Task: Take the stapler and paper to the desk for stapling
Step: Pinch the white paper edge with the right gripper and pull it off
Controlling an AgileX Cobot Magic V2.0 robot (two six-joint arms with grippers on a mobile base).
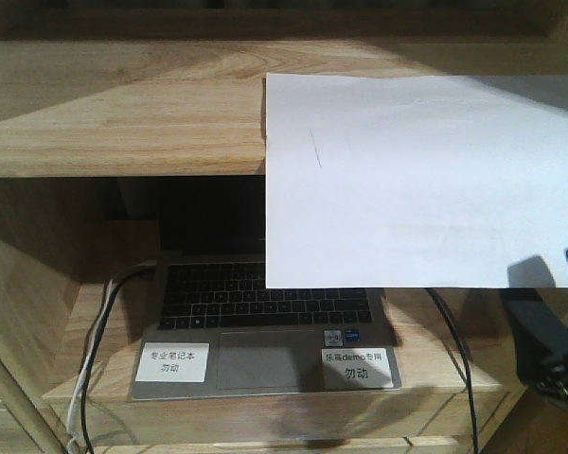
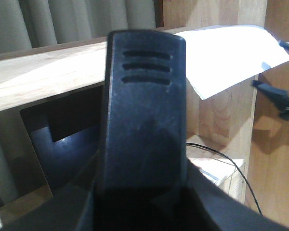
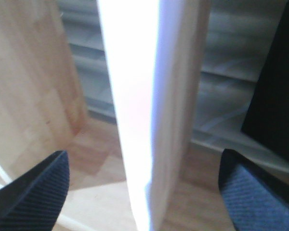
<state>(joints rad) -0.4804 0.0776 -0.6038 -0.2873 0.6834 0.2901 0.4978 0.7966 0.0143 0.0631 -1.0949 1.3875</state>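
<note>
The white paper (image 1: 417,180) lies on the top board of the wooden shelf unit (image 1: 123,113), and its near part hangs out past the board's edge. My right gripper (image 1: 560,284) is open at the paper's lower right corner, one finger above the sheet and one below. In the right wrist view the paper (image 3: 130,96) runs edge-on between the two spread fingertips (image 3: 33,192). A black stapler (image 2: 144,106) with three slots fills the left wrist view, standing upright with my left gripper (image 2: 144,192) shut on it. The desk is out of view.
An open laptop (image 1: 265,312) with two white labels sits on the lower shelf under the paper. Cables (image 1: 95,359) run down at its left, and another (image 1: 454,340) at its right. A wooden side panel (image 2: 221,110) stands below the paper.
</note>
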